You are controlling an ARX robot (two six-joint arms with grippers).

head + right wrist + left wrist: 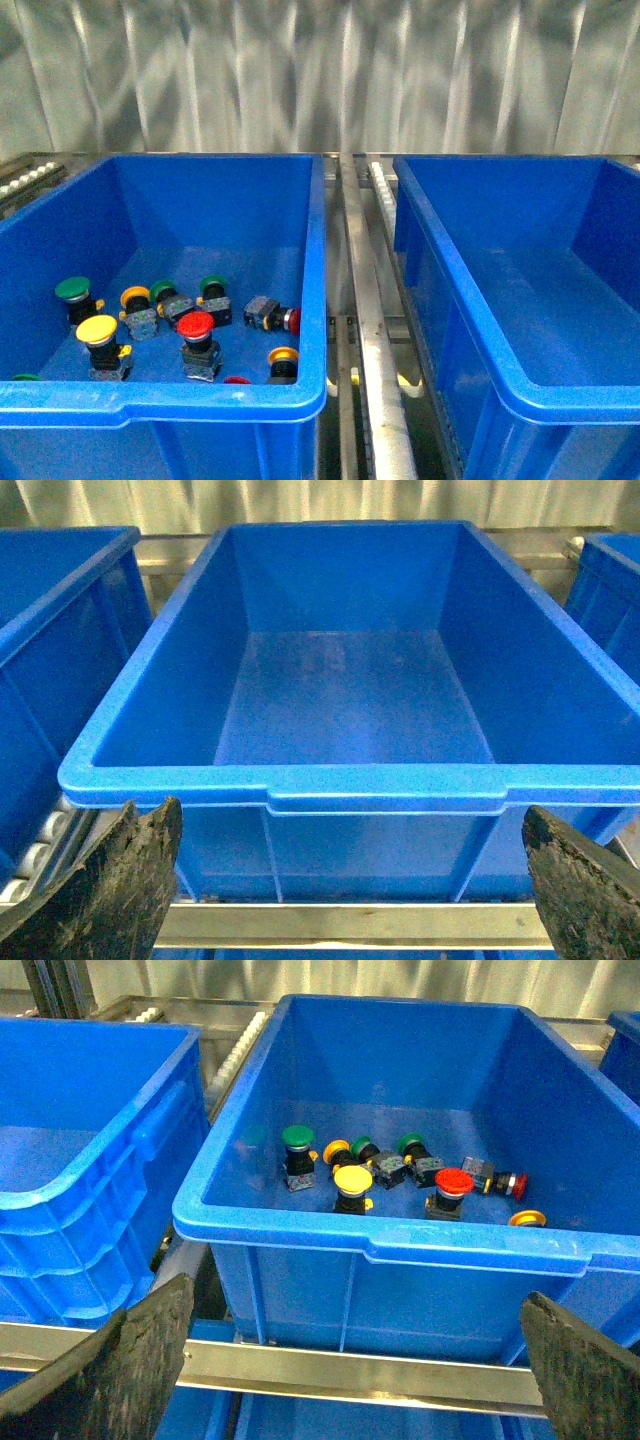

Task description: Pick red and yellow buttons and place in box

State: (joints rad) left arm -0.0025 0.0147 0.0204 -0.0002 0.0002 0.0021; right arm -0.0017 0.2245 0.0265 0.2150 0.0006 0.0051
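the buttons all sit in the left bin (160, 405), bunched toward its near edge. the left pincer (355, 1375) hangs outside that edge, and its wrist view looks over the rim and down at them. its fingers (130, 1370) are spread wide with nothing between them. the right pincer (350, 890) is just as wide and just as empty. it faces the empty box (300, 785), which sits across the metal rails (365, 300) from the buttons, so the left arm is plainly the nearer one for the pick.

the red button (196, 325) stands upright near the middle of the near edge, cap up, long axis vertical. the yellow button (97, 330) stands the same way, closer to the bin's near left corner. a second red button (272, 316) lies on its side toward the right edge, with its cap pointing at that wall. green buttons (72, 290) stand just behind and should be left alone.

my guess is that the left pincer must go forward over the rim and down onto an upright cap, then carry it rightward to the box.
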